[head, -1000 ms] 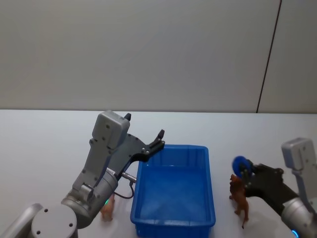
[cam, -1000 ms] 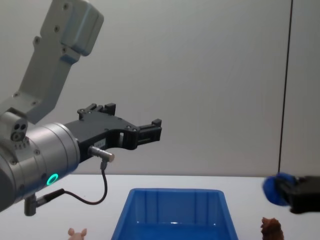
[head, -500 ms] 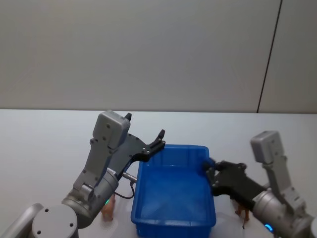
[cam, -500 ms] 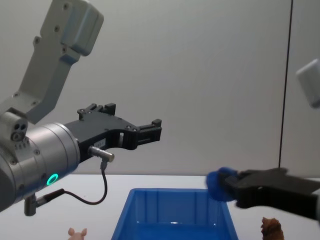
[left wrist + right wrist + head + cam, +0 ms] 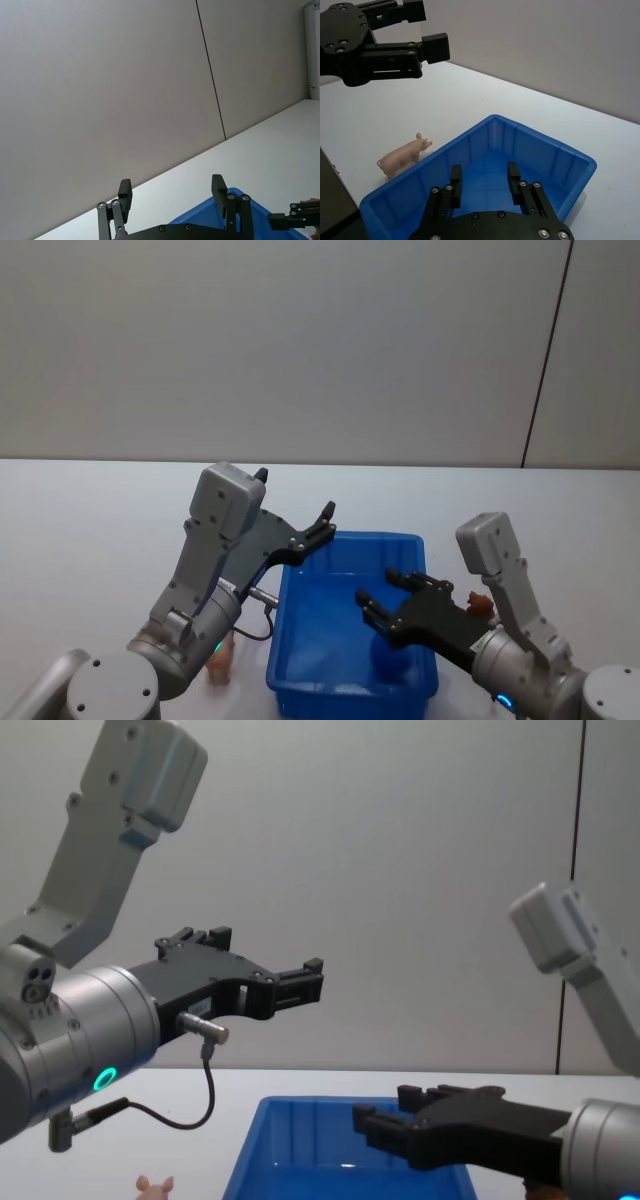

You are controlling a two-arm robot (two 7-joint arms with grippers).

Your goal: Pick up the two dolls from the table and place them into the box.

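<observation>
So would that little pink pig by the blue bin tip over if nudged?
Quite possibly: the pig stands on small legs on the table, so a sideways nudge could topple it. It looks like small moulded plastic, so probably light and stiff. Its smooth rounded body might slip in the left pincer, which is open and raised.
</observation>
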